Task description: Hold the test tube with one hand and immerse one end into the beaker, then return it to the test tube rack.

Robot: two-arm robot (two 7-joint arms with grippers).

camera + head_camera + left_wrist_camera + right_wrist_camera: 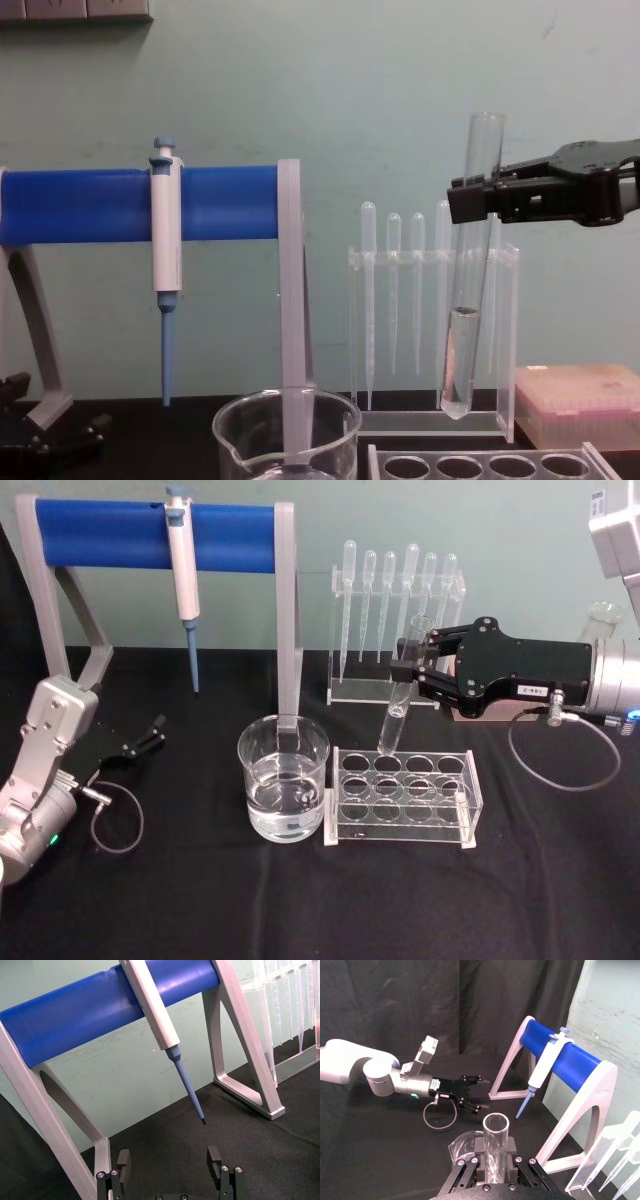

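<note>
The right gripper [412,665] is reaching in from the right side above the table [200,910], and its jaws are clamping the test tube [397,715] on the upper part, just below the open rim. The tube is hanging tilted, rim leaning toward the right and round bottom pointing down. In the chest view the tube [465,330] is carrying clear liquid in its lower part, and its bottom is hovering just above the test tube rack [480,465], apart from it. In the head view the bottom is lying over the back row of the rack [400,795], near its left end.

The beaker [284,780] is standing just beside the left end of the rack. It is holding clear liquid up to roughly half its height, and its spout is facing left.

The left gripper [150,730] is resting low at the left, near the foot of the blue-barred stand [155,535]. In the left wrist view its jaws [169,1160] are standing apart and are gripping nothing.

The pipettor [183,570] is hanging on the blue bar, tip down. Behind the rack, a clear pipette stand [345,690] is carrying six bulb-topped pipettes [387,600], tips down. In the chest view a pink box [575,400] is sitting at the right.
</note>
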